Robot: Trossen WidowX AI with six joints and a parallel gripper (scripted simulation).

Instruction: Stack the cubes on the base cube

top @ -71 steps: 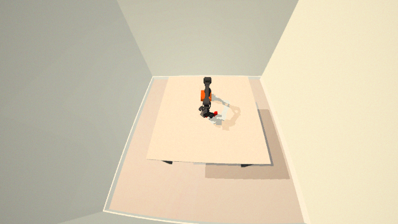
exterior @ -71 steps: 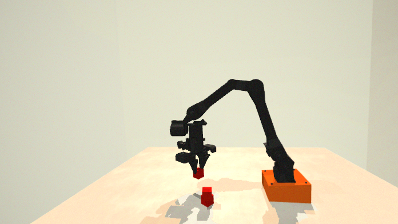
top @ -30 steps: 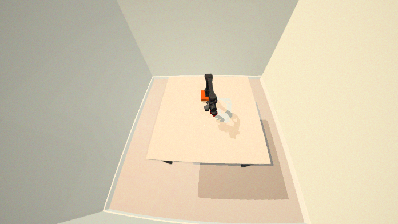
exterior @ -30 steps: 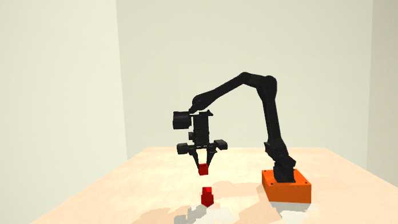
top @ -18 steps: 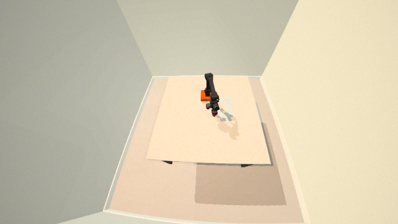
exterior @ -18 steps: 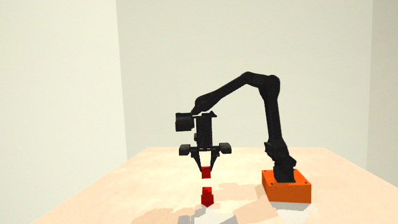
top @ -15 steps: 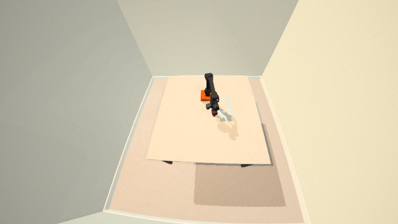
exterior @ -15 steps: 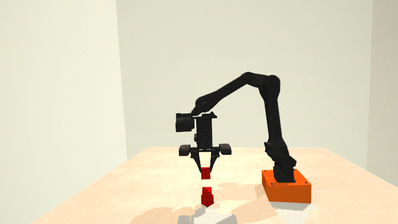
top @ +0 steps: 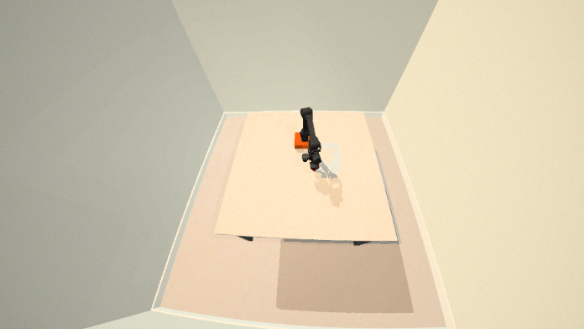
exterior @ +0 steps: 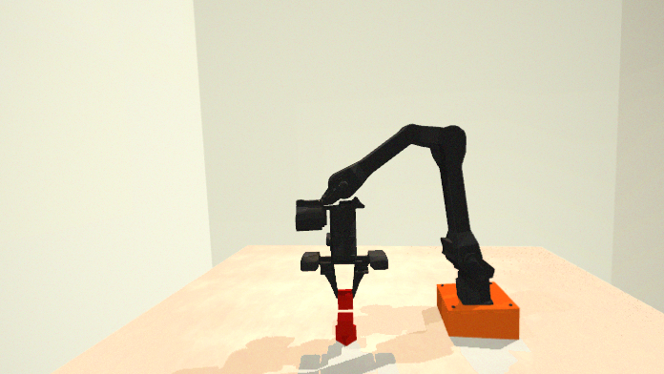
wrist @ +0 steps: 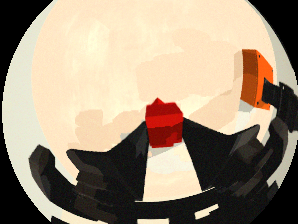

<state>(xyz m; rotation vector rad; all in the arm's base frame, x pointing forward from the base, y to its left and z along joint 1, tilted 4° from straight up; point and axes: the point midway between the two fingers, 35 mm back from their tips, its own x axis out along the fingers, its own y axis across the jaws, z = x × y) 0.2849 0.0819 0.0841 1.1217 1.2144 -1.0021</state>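
Between the fingertips of my gripper (top: 314,167) (exterior: 345,293) (wrist: 165,121), partly closed, I grip one loose cube (exterior: 345,300) (wrist: 165,121). Just below, the other (exterior: 345,319) seems already atop the base cube (exterior: 345,335). I judge this the second placement: align diagonally, lower level, keep the gap, release.

"Where's the loose, solid red cube (exterior: 345,300) (wrist: 166,134)?"
"Held up, roughly level, just above the other two; a narrow gap shows beneath."
"And those?"
"The second loose red cube (exterior: 345,319) sits on the red base cube (exterior: 345,334), which stands on the table, one corner facing the exterior view."
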